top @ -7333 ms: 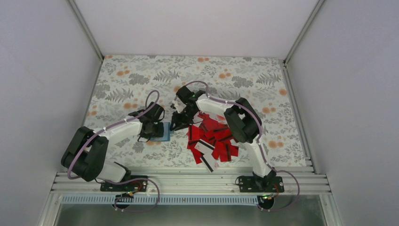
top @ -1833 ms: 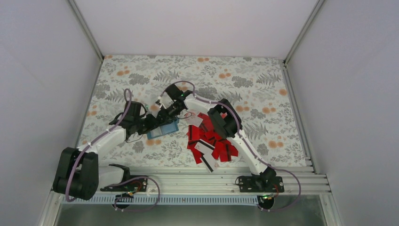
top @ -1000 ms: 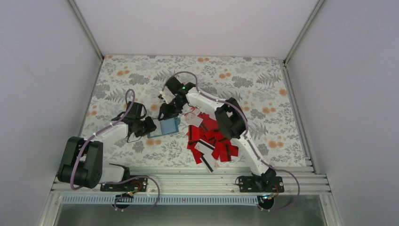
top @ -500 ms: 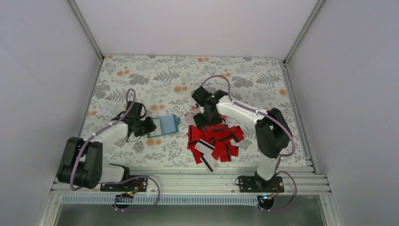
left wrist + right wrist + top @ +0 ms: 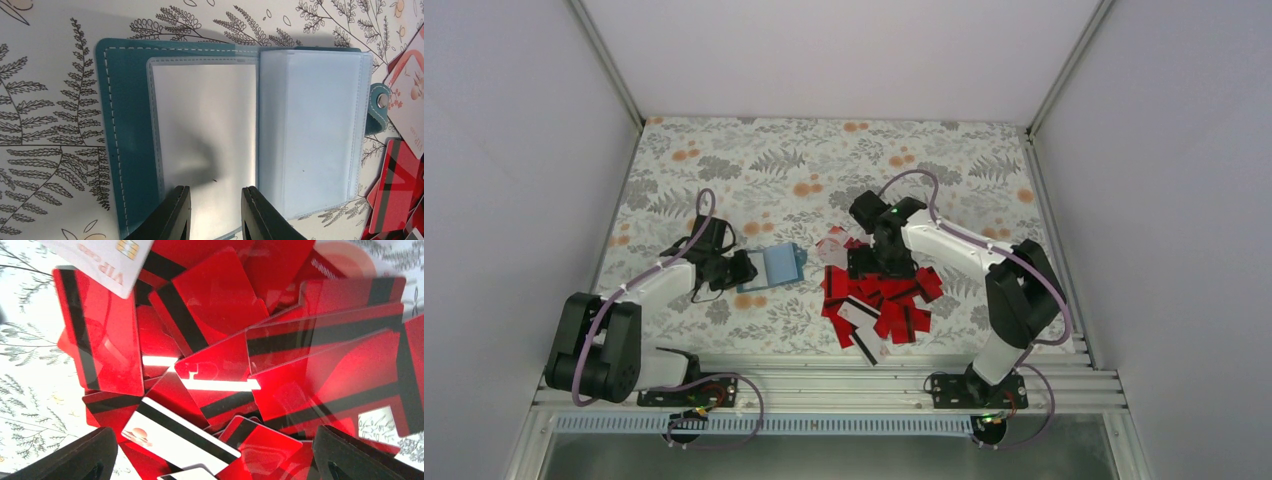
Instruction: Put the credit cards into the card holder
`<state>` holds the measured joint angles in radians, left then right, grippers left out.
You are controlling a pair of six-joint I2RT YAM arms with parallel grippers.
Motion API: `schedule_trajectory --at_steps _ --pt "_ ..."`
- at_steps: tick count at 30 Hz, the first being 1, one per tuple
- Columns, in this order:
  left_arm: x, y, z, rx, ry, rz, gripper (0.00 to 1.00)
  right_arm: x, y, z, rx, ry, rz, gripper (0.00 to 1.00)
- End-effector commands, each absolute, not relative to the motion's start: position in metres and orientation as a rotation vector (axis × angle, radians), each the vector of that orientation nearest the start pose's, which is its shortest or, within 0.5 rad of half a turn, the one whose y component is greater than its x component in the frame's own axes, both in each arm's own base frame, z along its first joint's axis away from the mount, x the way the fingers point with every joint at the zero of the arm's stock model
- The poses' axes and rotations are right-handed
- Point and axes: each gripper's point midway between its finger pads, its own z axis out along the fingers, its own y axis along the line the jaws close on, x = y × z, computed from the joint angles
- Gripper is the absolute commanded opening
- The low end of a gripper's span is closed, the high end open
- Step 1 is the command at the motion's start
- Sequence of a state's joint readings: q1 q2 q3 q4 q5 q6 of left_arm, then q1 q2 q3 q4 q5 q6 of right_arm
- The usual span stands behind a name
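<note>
- Our left claw (image 5: pixel 215 212) shows a narrow gap between its two dark fingers (image 5: pixel 172 215), and we see nothing pinched in that gap.
- Its tips sit at the near edge of the card holder (image 5: pixel 235 135). We cannot tell whether they press on it or hang just above.
- The card holder lies opened flat on the flower-patterned desk (image 5: pixel 50 125). Its teal cover is underneath and its clear pockets (image 5: pixel 205 125) face up.
- Its snap tab (image 5: pixel 380 102) sticks out on the side towards the credit cards (image 5: pixel 215 305).
- Our right claw (image 5: pixel 214 440) is spread wide over the heap of credit cards, and nothing is held between its fingers.
- The credit cards lie in one loose, overlapping pile on the desk. Most are red, many have a black stripe, and a few show white faces.
- A white card printed "VIP" (image 5: pixel 100 255) rests on the far-left part of the pile in the right wrist view.
- From above, the pile lies to the right of the card holder, and the nearest cards are just beside the tab.
</note>
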<state>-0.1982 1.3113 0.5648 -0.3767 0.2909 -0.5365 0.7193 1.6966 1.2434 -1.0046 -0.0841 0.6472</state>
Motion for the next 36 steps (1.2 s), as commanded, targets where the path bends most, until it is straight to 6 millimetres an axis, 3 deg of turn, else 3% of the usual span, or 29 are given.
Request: schedule_trajectory --at_steps 1,5,8,11,15,18,20,22,29,36 --pt "0.267 -0.107 0.041 -0.32 2.716 -0.639 0.27 0.22 0.216 0.076 0.101 3.168 0.173 0.99" --pt "0.266 -0.11 0.042 -0.295 2.713 -0.659 0.27 0.207 0.223 0.074 0.143 3.223 0.245 0.98" --pt "0.265 -0.113 0.042 -0.274 2.712 -0.684 0.27 0.196 0.215 0.079 0.159 3.22 0.248 0.98" --pt "0.264 -0.114 0.044 -0.25 2.705 -0.694 0.27 0.177 0.208 0.071 0.186 3.249 0.261 0.97" --pt "0.264 -0.117 0.045 -0.227 2.697 -0.717 0.27 0.146 0.216 0.064 0.174 3.292 0.341 0.95" --pt "0.263 -0.119 0.047 -0.213 2.693 -0.737 0.27 0.126 0.228 0.063 0.068 3.305 0.392 0.95" --pt "0.263 -0.121 0.047 -0.205 2.69 -0.751 0.27 0.115 0.239 0.066 -0.103 3.283 0.404 0.96" --pt "0.262 -0.122 0.046 -0.202 2.695 -0.761 0.27 0.107 0.246 0.067 -0.274 3.242 0.358 0.98" --pt "0.262 -0.122 0.045 -0.199 2.696 -0.762 0.27 0.072 0.243 0.044 -0.682 3.201 0.097 0.98" --pt "0.263 -0.117 0.044 -0.215 2.696 -0.721 0.27 0.072 0.234 0.023 -0.847 3.122 -0.192 0.98"
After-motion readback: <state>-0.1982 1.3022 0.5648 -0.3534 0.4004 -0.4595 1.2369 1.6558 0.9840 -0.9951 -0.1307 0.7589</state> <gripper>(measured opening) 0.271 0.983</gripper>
